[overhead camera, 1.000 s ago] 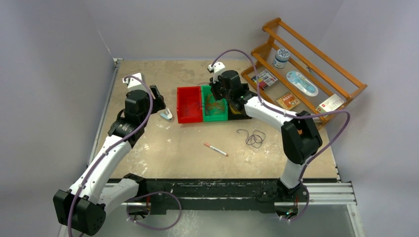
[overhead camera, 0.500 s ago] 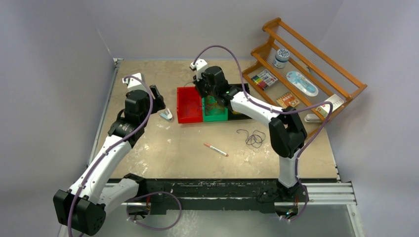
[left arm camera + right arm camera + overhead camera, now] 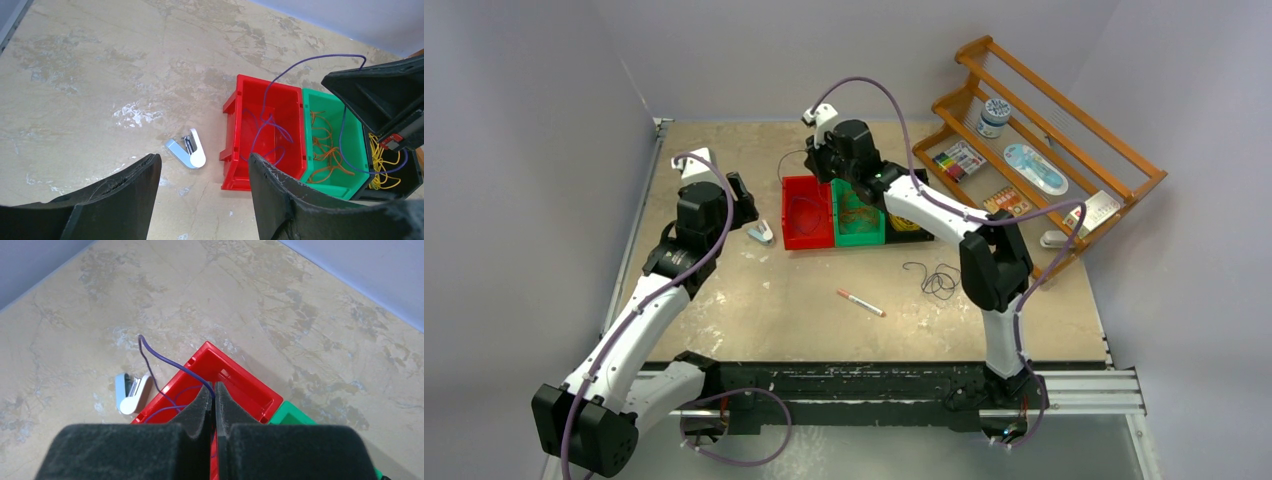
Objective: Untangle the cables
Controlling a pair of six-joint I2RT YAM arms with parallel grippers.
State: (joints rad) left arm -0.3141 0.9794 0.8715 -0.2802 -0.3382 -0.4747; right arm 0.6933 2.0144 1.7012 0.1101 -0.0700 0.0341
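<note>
My right gripper [image 3: 822, 168] [image 3: 214, 386] is shut on a thin purple cable [image 3: 165, 360] and holds it above the red bin [image 3: 808, 182]. In the left wrist view the purple cable [image 3: 310, 59] arcs up from loops inside the red bin [image 3: 234, 150] to the right gripper [image 3: 385, 95], and one strand trails into the green bin [image 3: 330, 181]. Orange cables [image 3: 325, 150] lie in the green bin. Yellow cables [image 3: 382, 160] lie in a black bin. A black cable [image 3: 939, 280] lies loose on the table. My left gripper [image 3: 746, 200] [image 3: 204, 159] is open and empty, left of the red bin.
A white and grey stapler [image 3: 761, 233] [image 3: 187, 152] lies just left of the red bin, under my left gripper. A red pen [image 3: 861, 303] lies on the table in front. A wooden rack [image 3: 1044, 150] with small items stands at the back right.
My right gripper has moved left from over the green bin to over the red bin, drawing the purple cable with it. The left arm has not moved.
</note>
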